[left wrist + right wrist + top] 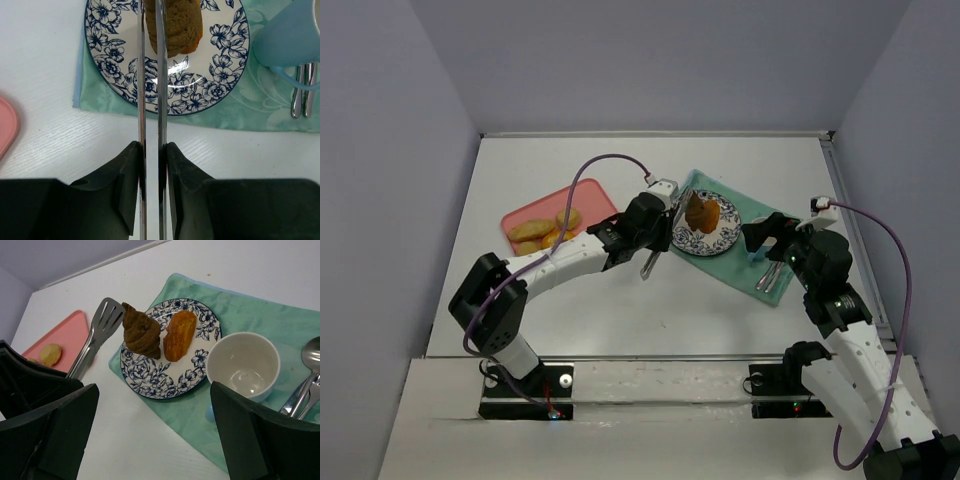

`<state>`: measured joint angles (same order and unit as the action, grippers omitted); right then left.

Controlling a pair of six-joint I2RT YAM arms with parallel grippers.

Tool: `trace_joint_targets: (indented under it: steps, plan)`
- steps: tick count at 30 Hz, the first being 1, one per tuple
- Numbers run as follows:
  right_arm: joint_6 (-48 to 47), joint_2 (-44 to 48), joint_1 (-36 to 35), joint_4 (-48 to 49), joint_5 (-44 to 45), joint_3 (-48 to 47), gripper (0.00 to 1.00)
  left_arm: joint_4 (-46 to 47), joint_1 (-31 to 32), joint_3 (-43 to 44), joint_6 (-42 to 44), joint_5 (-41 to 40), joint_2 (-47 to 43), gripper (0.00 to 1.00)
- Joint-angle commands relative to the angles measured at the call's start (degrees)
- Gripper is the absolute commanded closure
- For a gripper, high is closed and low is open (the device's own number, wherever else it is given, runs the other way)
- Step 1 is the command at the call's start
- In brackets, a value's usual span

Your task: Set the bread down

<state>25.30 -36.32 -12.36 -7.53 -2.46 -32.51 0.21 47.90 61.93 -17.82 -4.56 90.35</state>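
The left gripper [151, 150] is clamped tight on the tongs [150, 100], whose tips seem to nip the bread [141, 335], standing on end on the flowered plate [150, 385] beside an orange piece [180, 335]. The right gripper [155, 432] hangs spread wide near the cup [243, 365]. That bread looks light, soft and crumbly, so squeeze its thick middle gently.

A round white china plate [155, 382] is showing blue flowers, lying on a shiny pale green cloth [250, 315] with a faint leafy pattern.
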Motion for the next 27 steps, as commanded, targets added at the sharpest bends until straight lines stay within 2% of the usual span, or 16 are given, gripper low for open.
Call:
trace_joint_targets:
  steps: [1,10,11,21,27]
  plan:
    - [0.0,1.2,0.1,0.6,1.5,0.4,0.01,-1.5,0.1,5.5,1.1,-0.4,1.7,0.78]
    - [0.3,1.4,0.1,0.6,1.9,0.5,0.01,-2.0,0.1,10.2,2.9,-2.4,4.3,0.62]
    - [0.3,1.5,0.1,0.5,2.0,0.5,0.01,-2.0,0.1,10.7,3.6,-2.8,5.1,0.55]
    - [0.7,2.6,0.1,0.5,2.1,0.9,0.01,-3.9,-0.3,17.3,4.6,-4.6,9.4,0.51]
    - [0.8,2.7,0.1,0.4,2.4,0.9,0.01,-4.2,-0.5,16.7,4.1,-8.2,6.0,0.52]
